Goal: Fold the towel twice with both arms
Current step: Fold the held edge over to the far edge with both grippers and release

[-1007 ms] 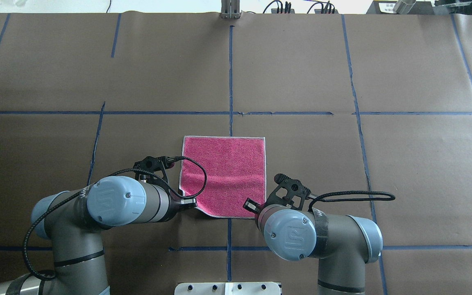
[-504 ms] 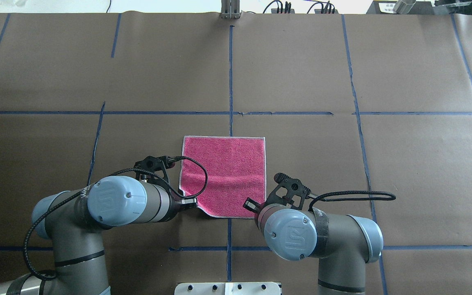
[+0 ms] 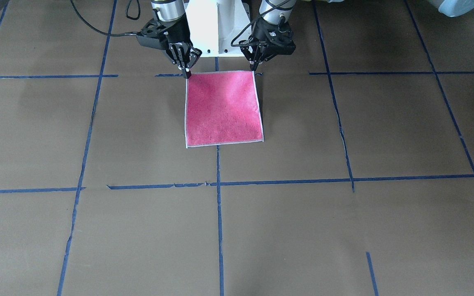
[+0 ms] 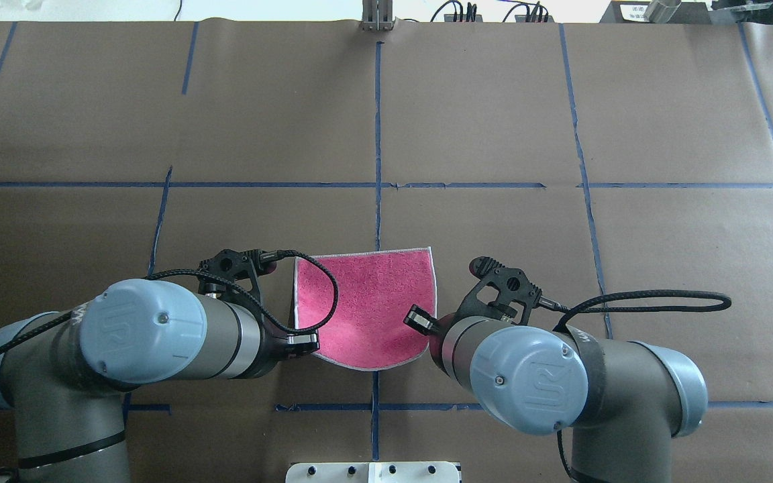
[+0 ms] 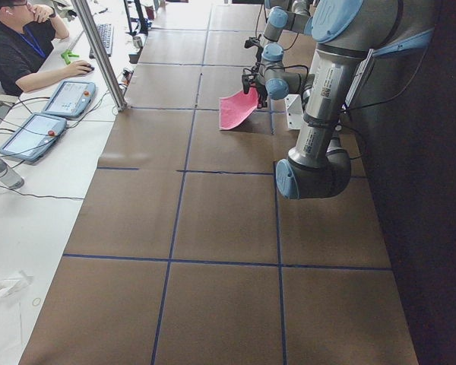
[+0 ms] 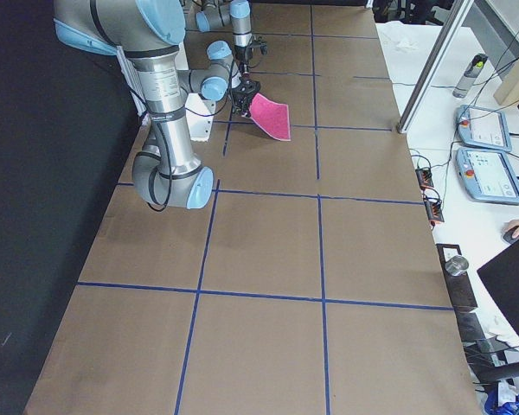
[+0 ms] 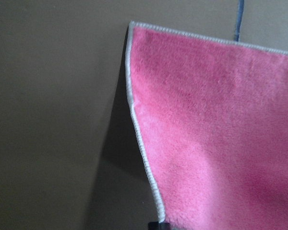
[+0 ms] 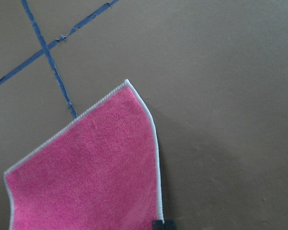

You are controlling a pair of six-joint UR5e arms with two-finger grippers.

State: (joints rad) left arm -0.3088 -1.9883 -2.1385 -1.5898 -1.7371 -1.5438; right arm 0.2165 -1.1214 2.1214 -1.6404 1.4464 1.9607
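Observation:
The towel [image 3: 222,109] shows its bright pink face with pale edging; its other face is hidden. Its near edge is raised and sags between the grippers [image 4: 366,308], and the cloth slopes down away from the robot [image 6: 272,117]. My left gripper [image 3: 254,68] is shut on one near corner. My right gripper [image 3: 187,74] is shut on the other near corner. In the overhead view the left arm [image 4: 158,329] and right arm [image 4: 534,376] hide both sets of fingers. Each wrist view shows pink cloth [image 7: 216,129] [image 8: 91,172] running down to a black fingertip [image 7: 156,225] [image 8: 163,224].
The table is covered in brown paper [image 4: 494,121] with blue tape lines [image 4: 378,134]. The white pedestal base [image 3: 216,24] stands between the arms. An operator [image 5: 23,46] sits with tablets [image 5: 68,97] beside a metal post [image 5: 99,53] at the far side.
Both arms rose and their elbows swung outward. The towel's near edge went from flat on the table to lifted and sagging, and its far edge slid toward the robot.

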